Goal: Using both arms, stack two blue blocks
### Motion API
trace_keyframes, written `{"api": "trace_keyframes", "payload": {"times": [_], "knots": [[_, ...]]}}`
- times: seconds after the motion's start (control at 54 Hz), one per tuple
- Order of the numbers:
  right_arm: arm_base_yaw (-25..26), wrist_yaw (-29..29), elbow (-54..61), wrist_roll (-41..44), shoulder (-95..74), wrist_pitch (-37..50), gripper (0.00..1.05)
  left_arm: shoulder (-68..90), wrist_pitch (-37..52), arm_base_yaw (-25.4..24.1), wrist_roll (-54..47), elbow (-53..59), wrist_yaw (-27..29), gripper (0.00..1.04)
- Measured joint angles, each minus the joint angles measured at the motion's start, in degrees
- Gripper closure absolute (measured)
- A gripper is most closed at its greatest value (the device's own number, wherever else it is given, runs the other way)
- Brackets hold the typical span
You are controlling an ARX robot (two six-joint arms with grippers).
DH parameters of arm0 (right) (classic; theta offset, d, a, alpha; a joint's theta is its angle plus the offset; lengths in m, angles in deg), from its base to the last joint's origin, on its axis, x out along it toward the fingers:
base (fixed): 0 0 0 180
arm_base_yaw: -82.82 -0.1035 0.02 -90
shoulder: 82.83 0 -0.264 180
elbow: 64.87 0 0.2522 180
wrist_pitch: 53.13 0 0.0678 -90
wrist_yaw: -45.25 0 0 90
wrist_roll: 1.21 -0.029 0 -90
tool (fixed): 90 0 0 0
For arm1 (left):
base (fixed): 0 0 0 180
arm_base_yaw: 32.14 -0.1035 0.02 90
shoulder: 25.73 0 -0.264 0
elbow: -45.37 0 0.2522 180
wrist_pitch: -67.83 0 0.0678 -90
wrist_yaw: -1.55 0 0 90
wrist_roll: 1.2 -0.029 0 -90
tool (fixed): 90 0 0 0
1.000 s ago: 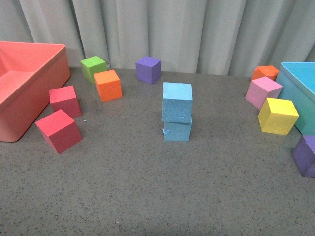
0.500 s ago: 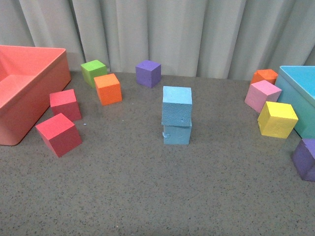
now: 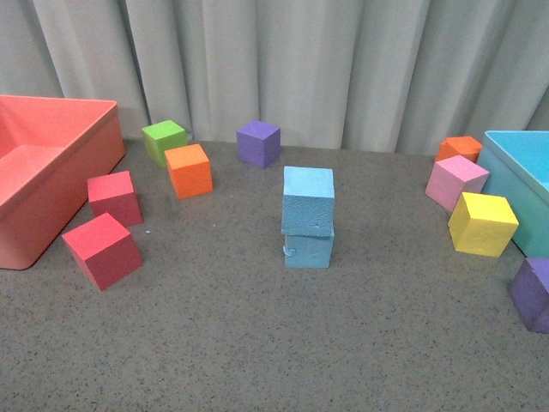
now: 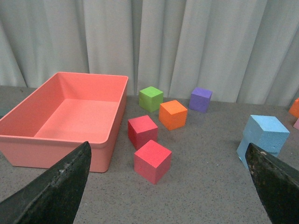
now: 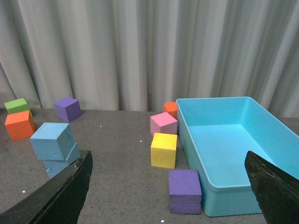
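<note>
Two sky-blue blocks stand stacked mid-table. The upper blue block [image 3: 308,200] rests slightly turned on the lower blue block [image 3: 308,249], which has a nick on its front face. Neither arm shows in the front view. In the left wrist view, my left gripper [image 4: 163,196] is open and empty, and the stack [image 4: 266,133] lies beyond one black finger [image 4: 275,186]. My right gripper [image 5: 166,196] is open too, holding nothing, with the stack [image 5: 51,140] off past its finger [image 5: 56,196]. Both grippers are well clear of the stack.
A coral bin [image 3: 94,107] stands at the left with two red cubes [image 3: 101,250] beside it. Orange [image 3: 189,170], green [image 3: 163,140] and purple [image 3: 258,142] cubes sit behind. At the right are a turquoise bin [image 3: 506,163] and pink [image 3: 456,182], yellow [image 3: 483,224] and purple [image 3: 533,294] cubes.
The front view has shifted slightly in its framing. The blue stack stands as before, and no arm appears in that view.
</note>
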Motion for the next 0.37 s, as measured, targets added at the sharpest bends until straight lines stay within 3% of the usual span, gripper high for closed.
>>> {"api": "trace_keyframes", "payload": {"times": [0.37], "knots": [[0.0, 0.0, 0.0, 0.0, 0.0, 0.0, 0.1, 0.0, 0.0, 0.0, 0.0, 0.0, 0.0, 0.07]]}}
